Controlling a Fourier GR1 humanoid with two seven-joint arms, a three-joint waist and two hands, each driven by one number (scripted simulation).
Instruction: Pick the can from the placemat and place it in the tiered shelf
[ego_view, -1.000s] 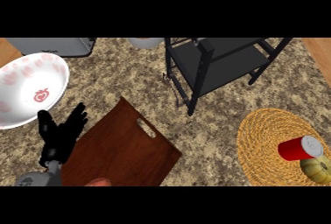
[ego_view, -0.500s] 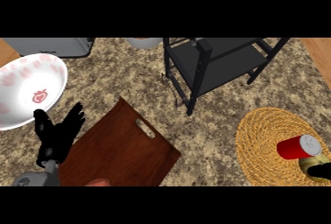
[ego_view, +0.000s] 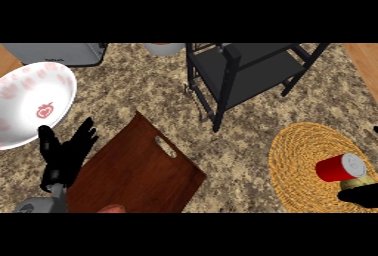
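Hand (ego_view: 362, 196) nearer; can (ego_view: 340, 167) still upright.

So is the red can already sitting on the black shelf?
No, the red can stands on the round woven placemat, apart from the black tiered shelf.

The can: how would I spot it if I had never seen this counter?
Look at the round woven placemat at the counter's right side, below the dark tiered shelf. The can stands on the mat's right part, upright. It is the only red thing there, with a grey end.
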